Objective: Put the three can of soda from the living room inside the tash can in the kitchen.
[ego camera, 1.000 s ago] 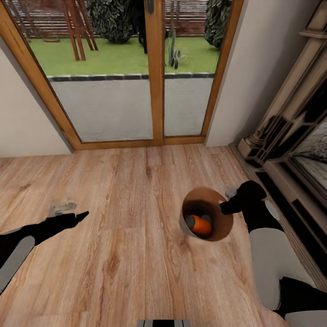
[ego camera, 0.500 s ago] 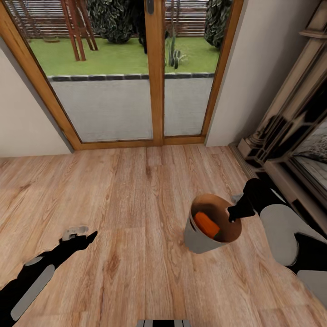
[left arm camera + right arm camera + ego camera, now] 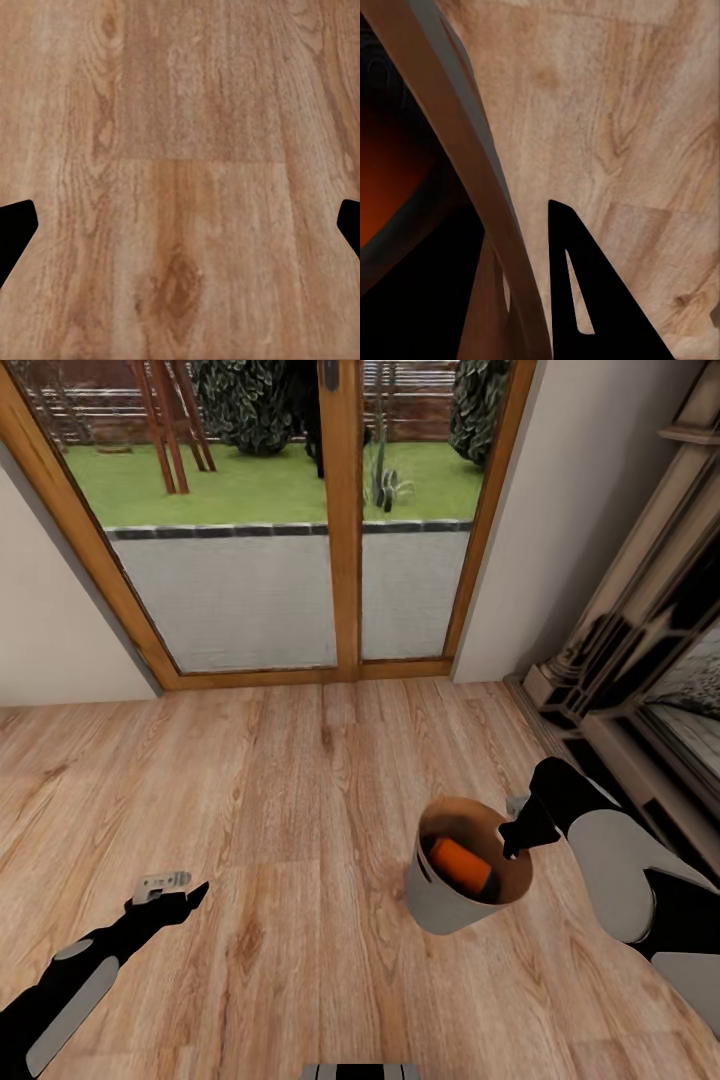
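The pale grey tash can (image 3: 448, 908) with its brown inside is at the right over the wood-plank floor, tilted slightly. One orange can of soda (image 3: 462, 865) lies inside it. My right gripper (image 3: 512, 838) is shut on the bin's right rim. In the right wrist view the rim (image 3: 457, 150) runs between the fingers, one dark finger (image 3: 585, 300) outside the wall, and an orange glow of the can of soda (image 3: 386, 187) shows inside. My left gripper (image 3: 175, 895) hangs open over bare floor at the left, its fingertips (image 3: 15, 225) wide apart with nothing between them.
Wood-framed glass doors (image 3: 340, 520) stand straight ahead with a garden behind them. The fireplace surround (image 3: 640, 660) runs along the right side, close to my right arm. Pale walls flank the doors. Open plank floor (image 3: 280, 810) lies between the two arms.
The right arm has drawn back toward me with the tash can, which now stands more upright; the can of soda shifted inside it. The left arm has dropped lower and nearer.
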Controlling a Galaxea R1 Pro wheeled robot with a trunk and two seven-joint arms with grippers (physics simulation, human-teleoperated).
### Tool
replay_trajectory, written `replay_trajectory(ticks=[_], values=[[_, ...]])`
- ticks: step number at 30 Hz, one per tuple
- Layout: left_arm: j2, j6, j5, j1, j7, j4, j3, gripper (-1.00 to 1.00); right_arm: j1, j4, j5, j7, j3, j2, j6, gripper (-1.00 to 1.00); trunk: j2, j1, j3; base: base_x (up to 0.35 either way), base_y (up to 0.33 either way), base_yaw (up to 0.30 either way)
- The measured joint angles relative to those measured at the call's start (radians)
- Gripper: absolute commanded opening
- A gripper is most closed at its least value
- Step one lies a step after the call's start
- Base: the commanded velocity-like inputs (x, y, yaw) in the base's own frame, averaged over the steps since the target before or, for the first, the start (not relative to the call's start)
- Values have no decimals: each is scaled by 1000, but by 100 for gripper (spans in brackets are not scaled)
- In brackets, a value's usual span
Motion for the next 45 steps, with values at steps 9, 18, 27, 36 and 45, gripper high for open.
replay_trajectory(ticks=[9, 18, 27, 36, 45], values=[[0, -9, -1, 0, 0, 8, 0, 100, 2, -2, 7, -9, 0, 1, -1, -100, -35, 19, -16, 0, 0, 0], [0, -9, -1, 0, 1, 9, 0, 100, 5, -6, 16, -56, -4, 2, -2, -100, -98, 54, -44, 0, 0, 0], [0, -9, -1, 0, 1, 10, -2, 100, 7, -8, 9, -62, -7, 1, 1, -100, -161, 88, -72, 0, 0, 0], [0, -11, -1, 0, 1, 10, -2, 100, 7, -8, 14, -63, -9, -7, -2, -100, -161, 88, -72, 0, 0, 0], [-1, -11, -1, 0, 1, 10, -2, 100, 7, -6, 13, -63, -12, -9, 0, -100, -161, 88, -72, 0, 0, 0]])
